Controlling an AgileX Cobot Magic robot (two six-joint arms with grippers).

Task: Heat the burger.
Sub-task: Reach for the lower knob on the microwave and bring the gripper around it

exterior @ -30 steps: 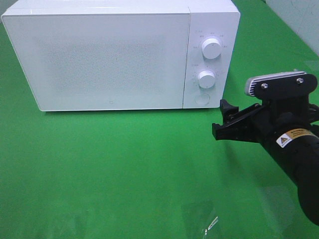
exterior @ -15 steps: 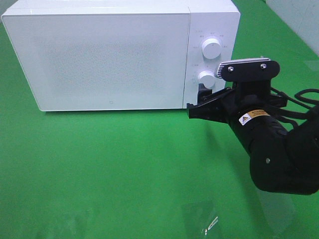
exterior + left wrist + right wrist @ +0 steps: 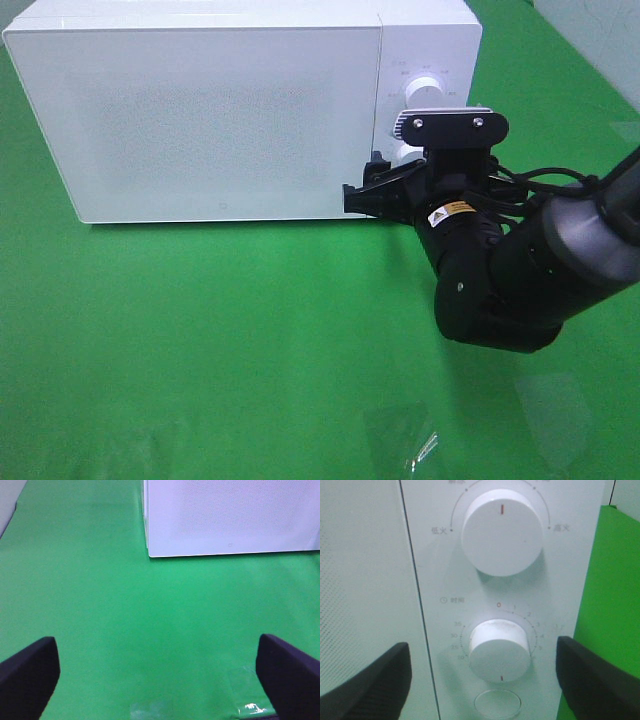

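Here, the right gripper (image 3: 482,680), jaws wide, faces the lower knob (image 3: 499,649).

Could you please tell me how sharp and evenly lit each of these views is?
Exterior high: sharp, evenly lit, soft shadow beneath the microwave. Left wrist: hazy, end effector fingers blurred, glint on a clear patch. Right wrist: timer dial readable, fingers out of focus.

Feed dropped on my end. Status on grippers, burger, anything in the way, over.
Left gripper open over green mat. Right gripper open, facing lower knob on microwave. Burger not in view; door shut.
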